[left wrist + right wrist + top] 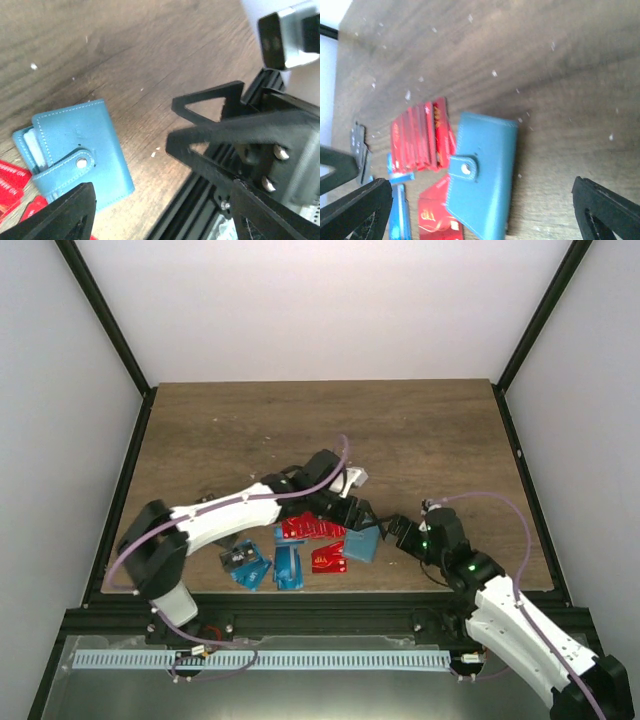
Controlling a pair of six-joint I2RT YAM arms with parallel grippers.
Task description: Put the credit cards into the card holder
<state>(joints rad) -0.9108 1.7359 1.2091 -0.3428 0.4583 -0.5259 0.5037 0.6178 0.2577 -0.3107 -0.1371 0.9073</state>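
The teal card holder (363, 545) lies flat on the table, its snap tab fastened (75, 155) (487, 172). Several red credit cards (305, 528) are fanned just left of it (417, 140), and one more red card (328, 559) lies at its near side. Blue cards (288, 566) and a dark patterned card (236, 558) lie further left. My left gripper (357, 511) hovers open just behind the holder, holding nothing (165, 220). My right gripper (396, 530) stands wide open right of the holder, its fingers apart from it (482, 215).
The black frame rail (320, 615) runs along the table's near edge, close to the cards and holder. In the left wrist view the right gripper's black fingers (220, 125) are close on the right. Bare wood (320, 430) stretches behind the arms.
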